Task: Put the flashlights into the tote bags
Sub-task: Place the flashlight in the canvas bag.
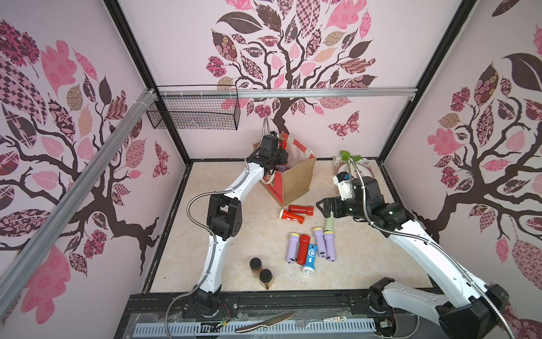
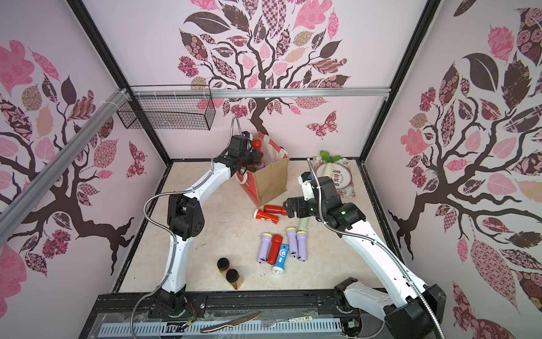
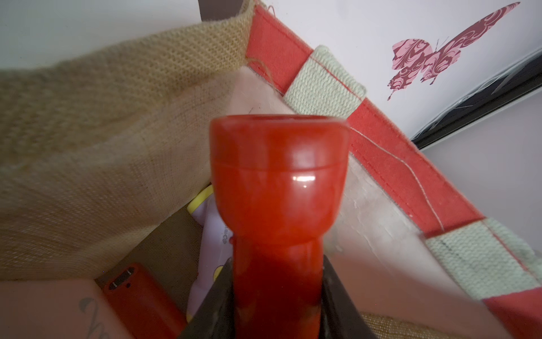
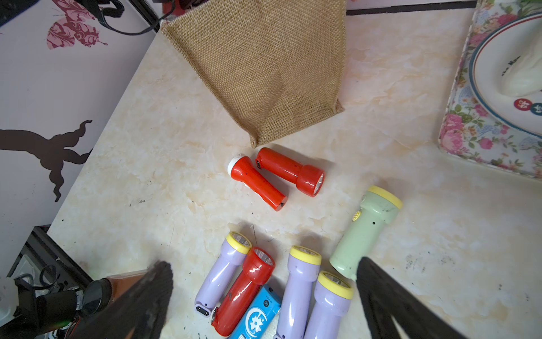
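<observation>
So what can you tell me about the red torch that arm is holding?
The red flashlight looks like glossy plastic: a slim handle flaring into a wider, cup-shaped head. The left gripper is shut on its handle, with the head pointing away from it, at the open mouth of the tote bag. Whether it touches the bag is unclear.

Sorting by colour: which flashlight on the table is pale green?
The pale green flashlight, yellow-ringed, lying beside the lilac pair; the rest are red, lilac or blue.

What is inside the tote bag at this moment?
Inside the tote bag lie a lilac flashlight and a red flashlight. The held red flashlight, gripped by the left tool at the opening, hides much of the bottom.
</observation>
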